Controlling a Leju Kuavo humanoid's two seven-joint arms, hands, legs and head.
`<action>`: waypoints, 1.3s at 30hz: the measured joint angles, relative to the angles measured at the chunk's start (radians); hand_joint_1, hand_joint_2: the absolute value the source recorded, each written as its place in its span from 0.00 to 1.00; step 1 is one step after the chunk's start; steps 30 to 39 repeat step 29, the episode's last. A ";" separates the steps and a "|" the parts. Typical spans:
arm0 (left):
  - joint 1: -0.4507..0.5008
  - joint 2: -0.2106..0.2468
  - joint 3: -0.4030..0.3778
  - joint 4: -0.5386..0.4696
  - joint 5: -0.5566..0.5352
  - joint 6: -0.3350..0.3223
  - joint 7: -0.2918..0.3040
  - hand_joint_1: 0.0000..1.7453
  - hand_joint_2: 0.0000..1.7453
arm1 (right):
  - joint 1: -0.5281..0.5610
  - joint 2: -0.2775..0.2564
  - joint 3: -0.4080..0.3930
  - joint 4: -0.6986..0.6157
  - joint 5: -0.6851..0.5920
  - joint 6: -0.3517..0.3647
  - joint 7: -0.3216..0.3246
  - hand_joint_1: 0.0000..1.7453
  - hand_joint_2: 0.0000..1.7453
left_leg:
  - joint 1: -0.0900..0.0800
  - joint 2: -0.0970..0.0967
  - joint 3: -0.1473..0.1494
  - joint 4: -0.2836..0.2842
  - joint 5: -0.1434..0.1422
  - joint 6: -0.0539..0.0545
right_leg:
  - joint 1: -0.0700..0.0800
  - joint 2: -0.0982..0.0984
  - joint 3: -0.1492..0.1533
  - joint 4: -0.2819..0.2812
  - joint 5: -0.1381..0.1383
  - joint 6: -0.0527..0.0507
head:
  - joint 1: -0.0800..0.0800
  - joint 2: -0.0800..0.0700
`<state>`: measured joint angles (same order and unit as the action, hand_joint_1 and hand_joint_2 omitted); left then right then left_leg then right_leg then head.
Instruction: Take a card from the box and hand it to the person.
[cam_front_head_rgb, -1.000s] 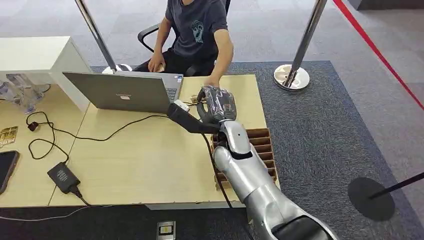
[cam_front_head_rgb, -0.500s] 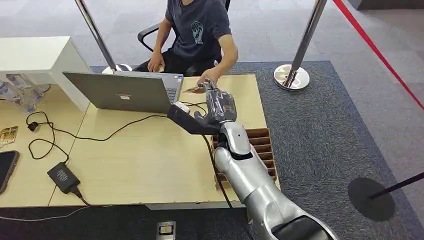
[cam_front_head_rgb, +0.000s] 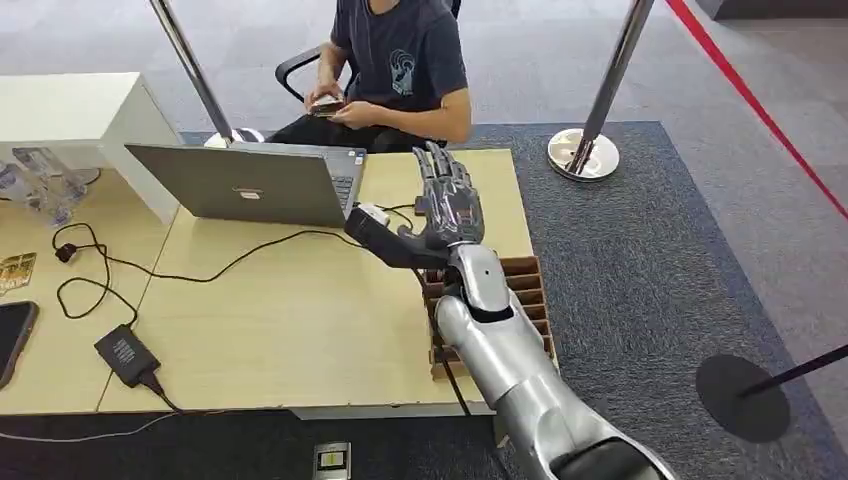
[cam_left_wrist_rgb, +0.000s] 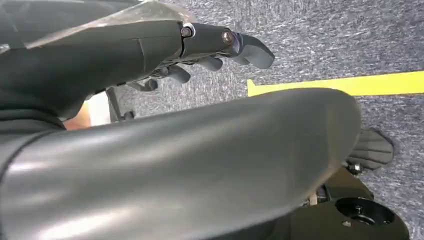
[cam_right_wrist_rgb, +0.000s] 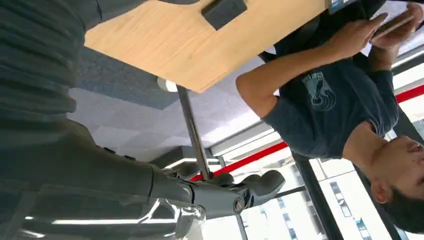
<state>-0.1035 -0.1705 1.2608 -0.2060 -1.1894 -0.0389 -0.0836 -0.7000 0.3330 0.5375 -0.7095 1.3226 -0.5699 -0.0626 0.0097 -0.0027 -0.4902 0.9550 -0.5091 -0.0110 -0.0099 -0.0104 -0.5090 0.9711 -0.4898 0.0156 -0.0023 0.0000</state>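
Note:
My right hand (cam_front_head_rgb: 448, 205) is raised over the far right part of the desk (cam_front_head_rgb: 290, 320), fingers spread and pointing up, with nothing in it. The right wrist view shows the same hand (cam_right_wrist_rgb: 220, 192) empty. The person (cam_front_head_rgb: 400, 60) sits behind the desk and holds the card (cam_front_head_rgb: 327, 104) in both hands near the chest; the card (cam_right_wrist_rgb: 395, 25) is also in the right wrist view. The brown slotted card box (cam_front_head_rgb: 528, 290) stands at the desk's right edge, partly hidden by my forearm. My left hand (cam_left_wrist_rgb: 200, 50) hangs over the carpet, its fingers loose and holding nothing.
An open laptop (cam_front_head_rgb: 240, 185) stands at the back of the desk with a cable running to a power adapter (cam_front_head_rgb: 127, 354). A phone (cam_front_head_rgb: 12, 340) lies at the left edge. Stanchion posts stand behind the desk, one with its base (cam_front_head_rgb: 583, 152) on the right.
The person took the card from my right hand and drew it back to the chest. My right hand spread its fingers and tilted upright.

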 joint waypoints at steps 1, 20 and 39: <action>0.000 0.000 0.000 0.000 0.000 0.000 0.000 0.00 0.00 | 0.001 0.000 -0.001 0.000 0.000 0.000 0.000 0.00 1.00 | 0.000 0.000 0.000 0.000 0.000 0.000 | 0.000 0.000 0.000 0.000 0.000 0.000 | 0.000 0.000; 0.001 0.000 0.001 0.000 0.027 0.001 0.009 0.00 0.00 | 0.195 -0.077 -0.067 -0.313 -0.010 0.006 0.009 0.00 1.00 | 0.000 0.000 -0.001 0.000 0.000 0.000 | 0.000 0.000 -0.001 -0.001 0.000 0.000 | 0.000 0.000; 0.003 0.000 0.002 0.000 0.039 0.007 0.002 0.00 0.00 | 0.392 -0.151 -0.143 -0.556 -0.040 -0.033 0.000 0.00 1.00 | 0.000 0.000 -0.002 0.000 0.000 0.000 | 0.000 0.000 -0.001 -0.001 0.000 0.000 | 0.000 0.000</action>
